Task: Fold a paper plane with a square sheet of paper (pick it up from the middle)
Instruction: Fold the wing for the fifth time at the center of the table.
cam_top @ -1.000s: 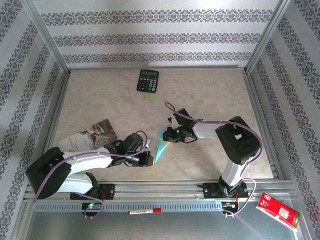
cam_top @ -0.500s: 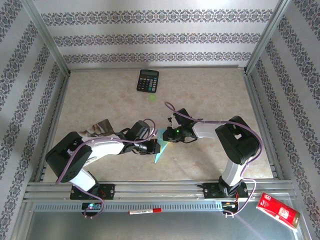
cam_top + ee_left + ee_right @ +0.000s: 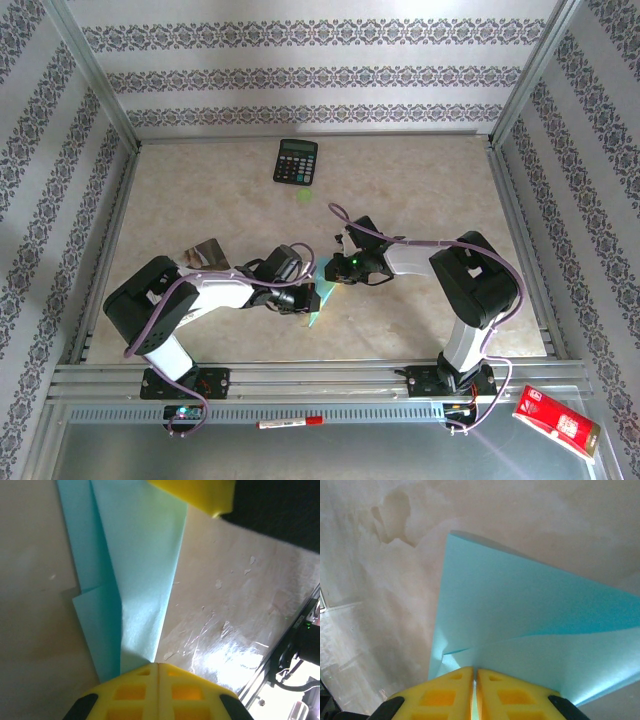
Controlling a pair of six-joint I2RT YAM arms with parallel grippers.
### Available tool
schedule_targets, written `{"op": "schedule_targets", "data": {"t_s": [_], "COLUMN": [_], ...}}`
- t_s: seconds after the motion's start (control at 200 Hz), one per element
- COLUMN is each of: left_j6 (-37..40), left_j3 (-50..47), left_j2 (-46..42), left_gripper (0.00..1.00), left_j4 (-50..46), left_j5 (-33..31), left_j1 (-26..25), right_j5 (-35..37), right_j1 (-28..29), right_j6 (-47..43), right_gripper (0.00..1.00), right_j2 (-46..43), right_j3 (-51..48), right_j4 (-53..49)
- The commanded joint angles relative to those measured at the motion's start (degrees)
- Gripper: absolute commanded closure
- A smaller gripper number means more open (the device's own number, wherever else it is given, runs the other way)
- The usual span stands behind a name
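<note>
Lying folded at the front middle of the worktop point(image 3: 420, 190), the light-cyan paper plane point(image 3: 135, 580) is pinched at one edge by the right gripper point(image 3: 475, 672). The left gripper point(image 3: 156, 667), jaws pressed together, sits at its narrow tip. A calculator point(image 3: 296, 160) lies well behind.

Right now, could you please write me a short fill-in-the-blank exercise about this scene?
1. The right gripper is ___ on the folded cyan paper.
2. The black calculator lies near the table's ___ edge.
3. The left gripper's fingers are coloured ___.
4. The photo-printed booklet lies beside the ___ arm.
Missing words: shut, far, yellow, left.
</note>
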Motion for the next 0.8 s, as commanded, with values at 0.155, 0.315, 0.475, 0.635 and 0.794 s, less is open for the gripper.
{"op": "schedule_targets", "data": {"t_s": [0.155, 0.315, 0.475, 0.635, 0.794], "left_j6": [0.8, -0.2, -1.5, -2.0, -2.0], "left_j3": [-3.9, -5.5, -7.1, -8.0, -8.1], "left_j2": [2.0, 2.5, 2.6, 3.0, 3.3], "left_gripper": [1.00, 1.00, 1.00, 1.00, 1.00], "left_j4": [2.9, 4.0, 5.5, 6.6, 6.6], "left_j5": [0.0, -0.3, -0.5, -0.4, -0.2], "left_j1": [0.9, 0.9, 0.9, 1.0, 1.0], "right_j5": [3.7, 0.8, -1.9, -2.9, -3.0], "right_j1": [-0.7, -1.3, -1.6, -0.4, 3.0], "right_j6": [-1.6, -3.0, -2.6, 2.2, 7.7], "right_gripper": [0.83, 0.82, 0.81, 0.81, 0.86], "right_j2": [2.7, 0.0, -5.2, -9.4, -9.6], "right_j3": [0.5, 2.9, 3.3, -2.1, -6.3], "right_j4": [-3.5, -5.3, -6.2, -2.4, 3.6]}}
